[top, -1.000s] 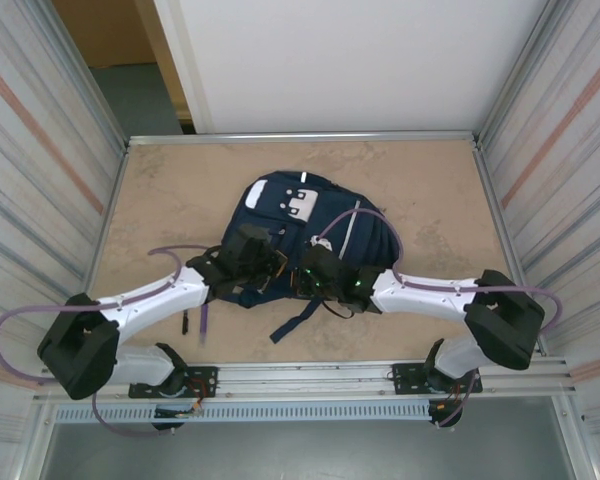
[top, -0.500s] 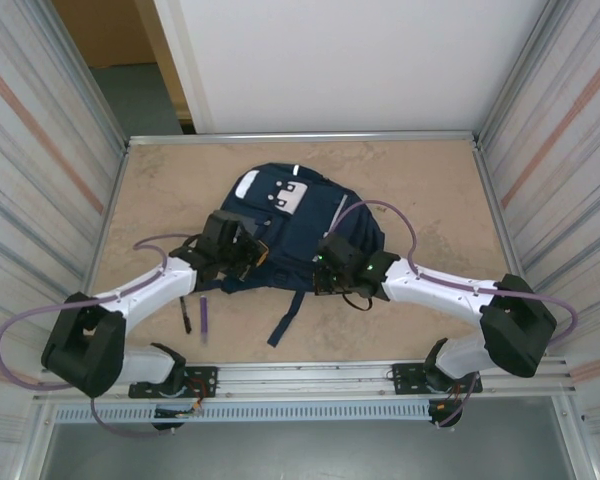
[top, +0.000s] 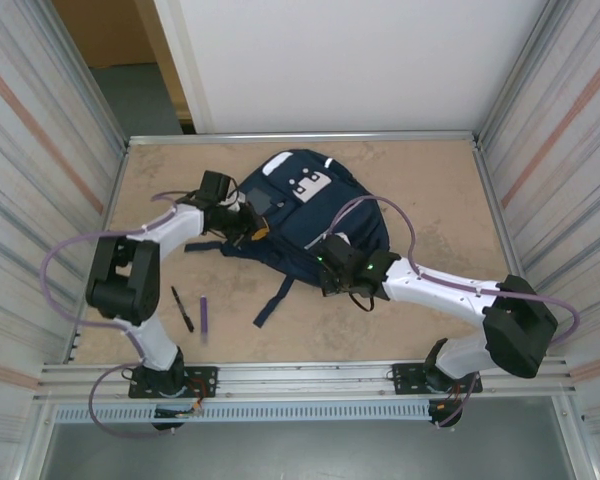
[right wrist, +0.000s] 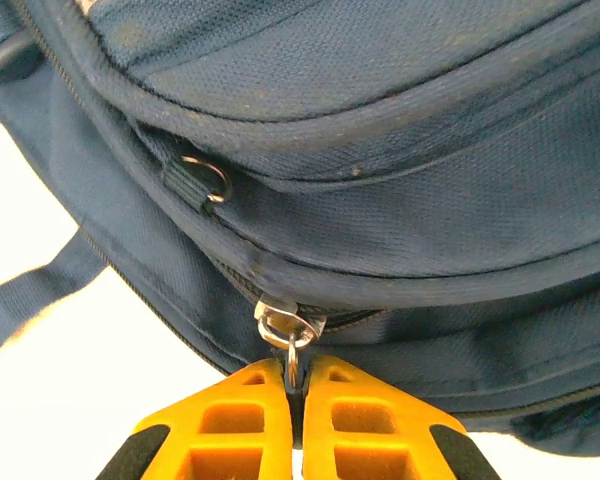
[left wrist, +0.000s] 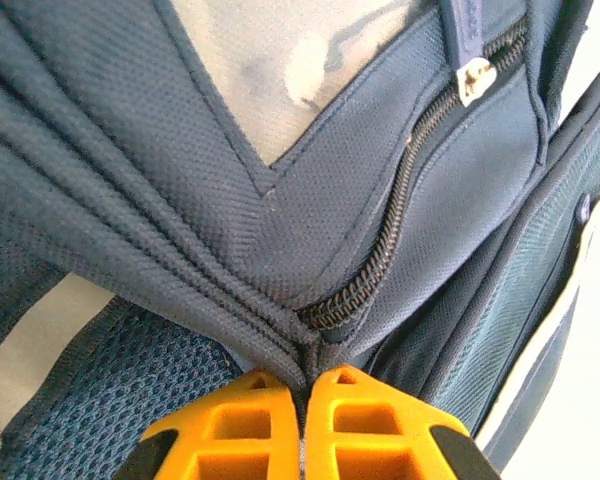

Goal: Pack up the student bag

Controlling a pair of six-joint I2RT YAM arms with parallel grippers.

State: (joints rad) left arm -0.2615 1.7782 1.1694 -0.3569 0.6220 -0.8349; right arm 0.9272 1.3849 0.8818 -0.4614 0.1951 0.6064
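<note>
Over the last second the student bag (top: 300, 215) has slid away from the arms and turned. It now lies on the far half of the table (top: 420, 180), its white-and-grey front patches pointing far and slightly right. The two pincers, which sat almost side by side at the bag's near edge, have drawn well apart.

The left gripper (top: 245, 222) has swung out to the bag's left edge. In its wrist view the orange fingers (left wrist: 250, 420) are pressed together on a fold of navy seam, right where a zipper (left wrist: 400, 200) ends. The right gripper (top: 330, 268) sits at the bag's near right edge, and its jaws are squeezed narrow on the metal zipper pull (right wrist: 290, 325).

With one end of the zip pinned and the slider held at the other, the fabric between them looks pulled taut. That suggests the step in hand is running a zipper along its track. Whether it is opening or closing the compartment cannot be told from here.

A black pen (top: 182, 308) and a purple pen (top: 203, 315) lie on the table near left, apart from the bag. If they belong inside it, the packing is not finished.
</note>
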